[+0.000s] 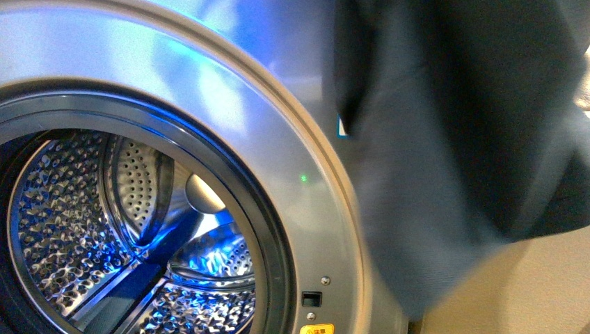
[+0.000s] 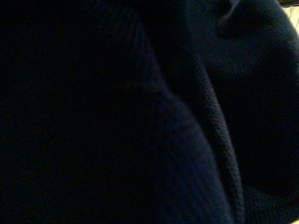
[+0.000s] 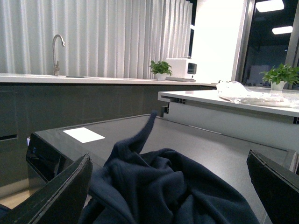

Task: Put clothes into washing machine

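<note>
The washing machine (image 1: 292,111) fills the front view, silver-grey, its round porthole open onto the dimpled steel drum (image 1: 83,223), lit blue. The clothes (image 1: 452,139), a dark navy garment, hang in front of the machine's right side, to the right of the porthole. In the left wrist view the dark fabric (image 2: 201,140) covers everything and hides my left gripper, which is shut on it. In the right wrist view my right gripper (image 3: 170,186) is open, its fingers (image 3: 60,193) wide apart, with the bunched navy clothes (image 3: 159,186) between and below them, above the machine's grey top (image 3: 205,140).
An orange warning sticker (image 1: 316,328) and door latch slot (image 1: 312,299) sit at the porthole's lower right. The right wrist view shows a counter with a tap (image 3: 57,46), potted plants (image 3: 161,69), a white appliance (image 3: 181,69) and a white table (image 3: 233,100) beyond.
</note>
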Tool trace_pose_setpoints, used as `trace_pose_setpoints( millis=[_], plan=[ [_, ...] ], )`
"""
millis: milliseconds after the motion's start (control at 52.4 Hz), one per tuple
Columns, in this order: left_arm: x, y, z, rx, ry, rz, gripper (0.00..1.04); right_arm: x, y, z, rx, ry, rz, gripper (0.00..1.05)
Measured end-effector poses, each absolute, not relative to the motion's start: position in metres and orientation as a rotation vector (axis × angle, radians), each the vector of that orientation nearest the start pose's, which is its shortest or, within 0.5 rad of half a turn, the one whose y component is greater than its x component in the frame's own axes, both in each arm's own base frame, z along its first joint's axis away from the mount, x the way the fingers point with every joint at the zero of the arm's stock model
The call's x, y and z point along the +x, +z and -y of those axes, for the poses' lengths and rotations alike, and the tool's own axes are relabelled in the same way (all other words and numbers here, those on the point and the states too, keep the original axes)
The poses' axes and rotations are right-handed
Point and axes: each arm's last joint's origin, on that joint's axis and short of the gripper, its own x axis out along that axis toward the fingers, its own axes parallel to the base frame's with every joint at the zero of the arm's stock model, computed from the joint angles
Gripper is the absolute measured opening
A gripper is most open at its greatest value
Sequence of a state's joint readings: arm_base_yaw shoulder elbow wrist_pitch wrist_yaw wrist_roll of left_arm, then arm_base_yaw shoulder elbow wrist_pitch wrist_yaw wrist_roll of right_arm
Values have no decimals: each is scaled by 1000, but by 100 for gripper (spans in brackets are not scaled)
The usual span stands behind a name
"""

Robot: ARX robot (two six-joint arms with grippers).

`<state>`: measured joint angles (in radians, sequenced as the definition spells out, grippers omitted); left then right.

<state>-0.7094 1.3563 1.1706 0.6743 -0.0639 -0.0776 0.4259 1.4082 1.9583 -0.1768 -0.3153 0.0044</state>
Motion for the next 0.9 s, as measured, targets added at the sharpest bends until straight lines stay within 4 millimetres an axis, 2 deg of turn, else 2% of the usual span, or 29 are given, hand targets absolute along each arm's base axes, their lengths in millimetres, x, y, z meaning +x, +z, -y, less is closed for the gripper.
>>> trace_pose_setpoints(
  millis=[343,706,896],
  plan=[
    [223,401,168,-234,-659,401,10,218,578,-109,25,733,381,97],
    [199,365,126,-100,-650,366,10,218,578,-109,25,733,381,97],
    [195,343,103,-45,-630,338,10,218,578,-109,25,733,381,97]
  ],
)
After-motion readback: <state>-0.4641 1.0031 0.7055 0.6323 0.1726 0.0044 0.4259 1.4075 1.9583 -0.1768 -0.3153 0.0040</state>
